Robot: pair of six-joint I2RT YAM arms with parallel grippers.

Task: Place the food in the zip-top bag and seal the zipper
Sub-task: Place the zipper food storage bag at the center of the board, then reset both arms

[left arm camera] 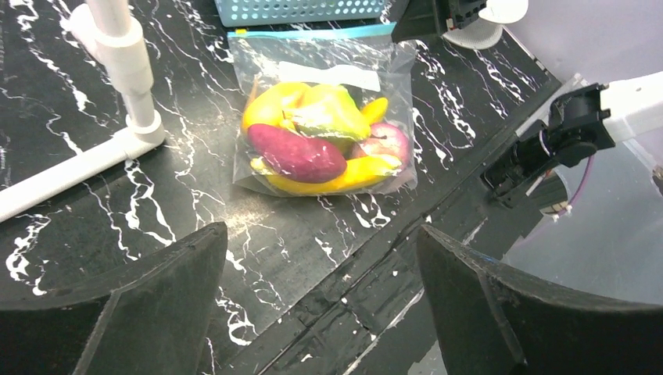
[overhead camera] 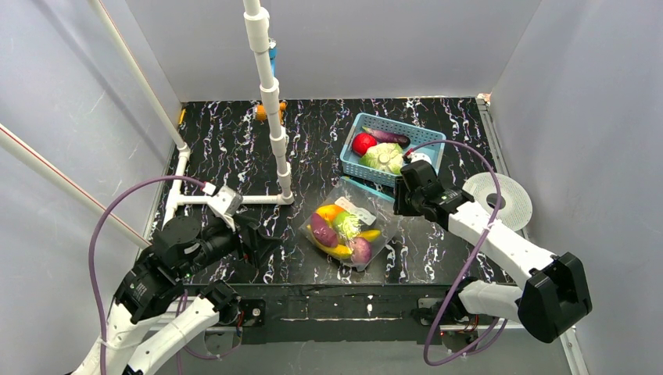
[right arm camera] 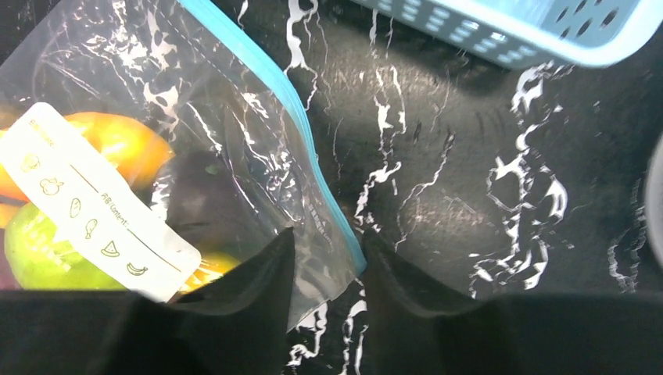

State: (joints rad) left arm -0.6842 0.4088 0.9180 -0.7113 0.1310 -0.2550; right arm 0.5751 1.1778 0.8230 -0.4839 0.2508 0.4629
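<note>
The crinkly clear plastic zip-top bag [overhead camera: 349,226] lies flat between the arms, with the glossy toy food [left arm camera: 313,137] inside. Its thin teal-blue zipper strip [right arm camera: 313,148] runs away from the right gripper [right arm camera: 328,246] (the nearer one), whose fingers stand slightly apart astride its end. The left gripper [left arm camera: 320,230] gapes wide, empty, well apart.

In the right wrist view, the near corner of the zip-top bag [right arm camera: 234,156] shows between the fingers of the right gripper, and the picture's edge cuts off the basket [right arm camera: 500,35]. The label [right arm camera: 102,203] carries print too small to read, and it partly hides the food [right arm camera: 117,144] beneath.
</note>
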